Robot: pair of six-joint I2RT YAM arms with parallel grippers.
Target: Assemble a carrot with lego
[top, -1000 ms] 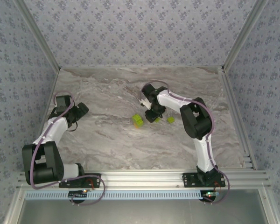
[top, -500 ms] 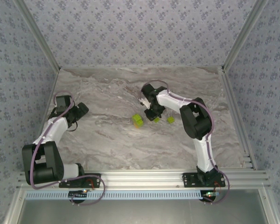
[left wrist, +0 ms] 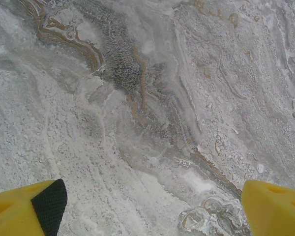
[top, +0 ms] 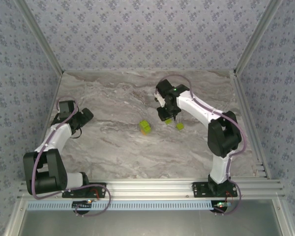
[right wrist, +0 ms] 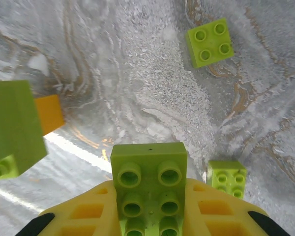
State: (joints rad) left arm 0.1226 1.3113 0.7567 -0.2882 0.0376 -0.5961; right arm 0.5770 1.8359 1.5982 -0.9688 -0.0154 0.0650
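Above the marble table (top: 113, 147), right jaws clamp a lime-green brick (right wrist: 148, 187).

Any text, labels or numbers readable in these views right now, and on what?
No text can be read anywhere.
Studs of the green brick held in the right gripper: any lettering is too blurred to read.
On the wallpaper: a flower pattern, no words.

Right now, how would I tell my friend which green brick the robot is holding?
Find the marble table and follow the right arm to its tool near the middle. Clamped in that tool is a lime-green brick with its studs showing. It is the only one gripped, and it is longer than the small four-stud green brick lying loose on the marble.
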